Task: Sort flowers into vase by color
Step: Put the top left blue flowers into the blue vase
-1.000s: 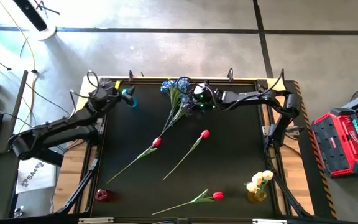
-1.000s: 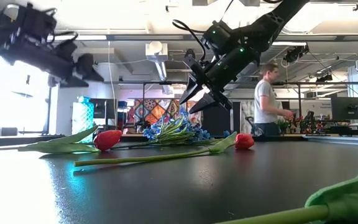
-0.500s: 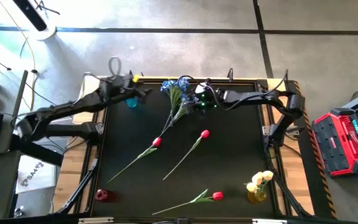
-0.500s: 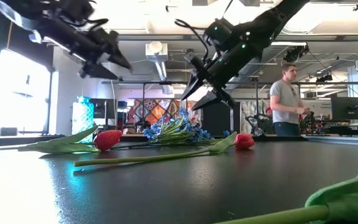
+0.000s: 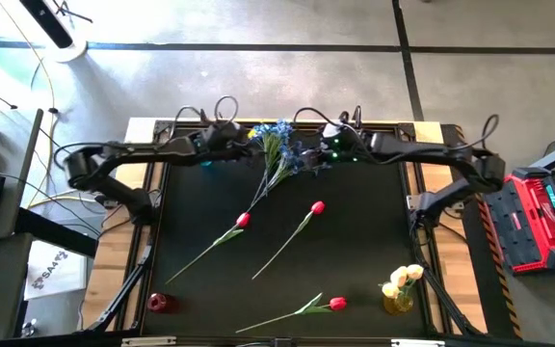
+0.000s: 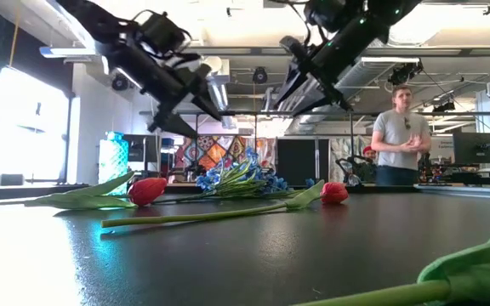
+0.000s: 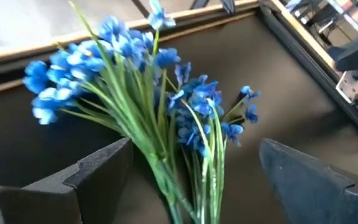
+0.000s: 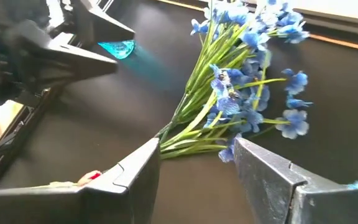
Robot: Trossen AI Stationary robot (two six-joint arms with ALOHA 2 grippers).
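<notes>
Evidently both arms converge on the bushy spray of blue small-blossom artificial flowers [image 5: 276, 146] lying at the far edge of the black counter [image 5: 355, 251]: left gripper [image 5: 242, 141] and right gripper [image 5: 318, 156] flank it, jaws spread, empty, probably for a grab.

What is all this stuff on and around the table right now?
blue flower sprays: one bunch, blue with green stems, lying at the table's far edge.
red tulips: three, red, lying across the table's middle and near edge.
yellow tulips: one bunch, pale yellow, in a vase near the right corner.
red vase: one, near left corner.
blue vase: one, teal, far left.
person: one, grey shirt, behind the table.
left gripper: open, above the blue sprays.
right gripper: open, above the blue sprays.
</notes>
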